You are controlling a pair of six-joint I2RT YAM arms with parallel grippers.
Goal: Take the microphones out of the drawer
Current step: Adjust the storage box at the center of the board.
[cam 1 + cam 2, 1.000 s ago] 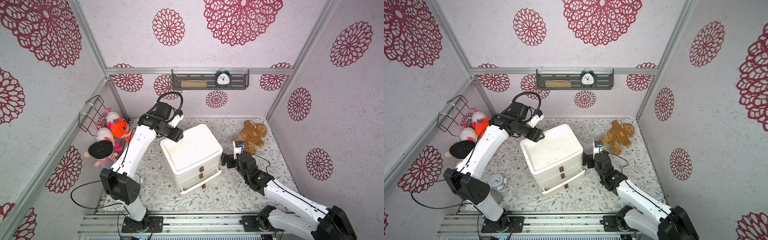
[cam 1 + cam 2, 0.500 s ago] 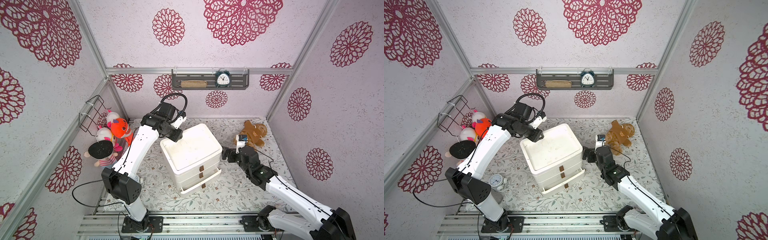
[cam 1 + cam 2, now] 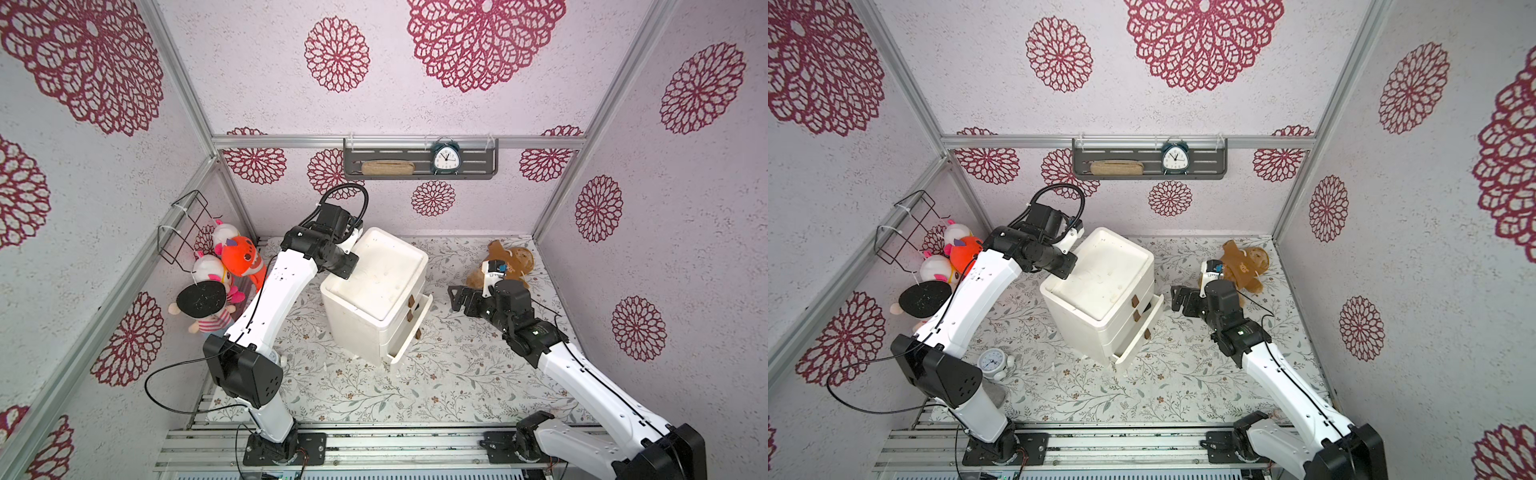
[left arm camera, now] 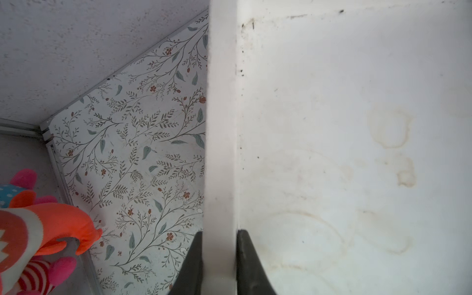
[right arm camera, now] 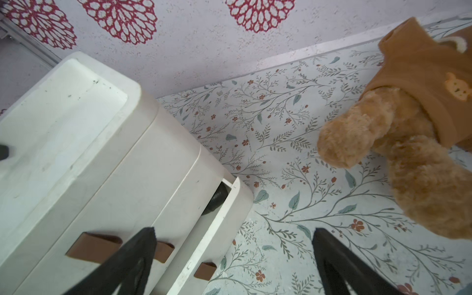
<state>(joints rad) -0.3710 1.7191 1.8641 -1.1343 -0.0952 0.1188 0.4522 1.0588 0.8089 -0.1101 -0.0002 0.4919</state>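
Left pincer [image 4: 219,245] clamps the raised top rim of the white drawer unit [image 3: 376,278], right pincer [image 5: 233,231] gapes wide and empty just beside the partly open bottom drawer [image 5: 229,217], where the dark microphone [image 5: 217,199] lies inside, mostly hidden.

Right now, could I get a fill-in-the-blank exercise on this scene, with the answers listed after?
1. The left gripper is ___ on the drawer unit's raised top rim.
2. The right gripper, jaws ___, hangs by the unit's front.
3. Only the ___ drawer is ajar, with a dark object showing inside.
Missing words: shut; open; bottom.
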